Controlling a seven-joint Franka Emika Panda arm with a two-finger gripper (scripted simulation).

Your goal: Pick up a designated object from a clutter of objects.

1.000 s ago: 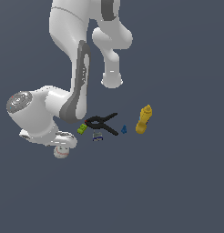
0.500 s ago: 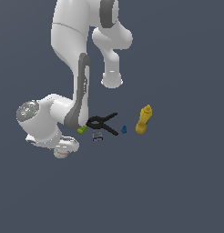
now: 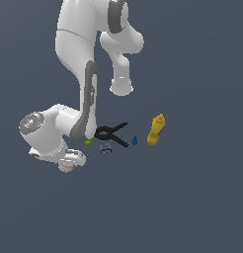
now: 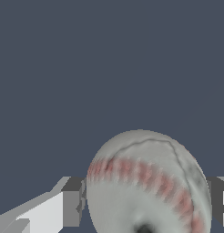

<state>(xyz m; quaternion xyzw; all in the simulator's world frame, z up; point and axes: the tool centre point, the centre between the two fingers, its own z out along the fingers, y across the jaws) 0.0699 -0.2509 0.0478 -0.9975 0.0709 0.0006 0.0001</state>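
Claw [image 4: 145, 207] closed onto the white baseball [image 4: 148, 184], one finger pressed to each side, seen close in the wrist view. In the exterior view, ball low at about eight o'clock from the black clamp [image 3: 112, 133]. Small can [image 3: 105, 147], blue piece [image 3: 134, 141] and yellow bottle [image 3: 155, 130] trailing off toward three o'clock.

baseball [image 4: 148, 186] betw. gripper [image 4: 145, 205] fingers, clamp [image 3: 112, 134] to exterior view's right, can [image 3: 105, 147] just before it, bottle [image 3: 155, 130] farthest right
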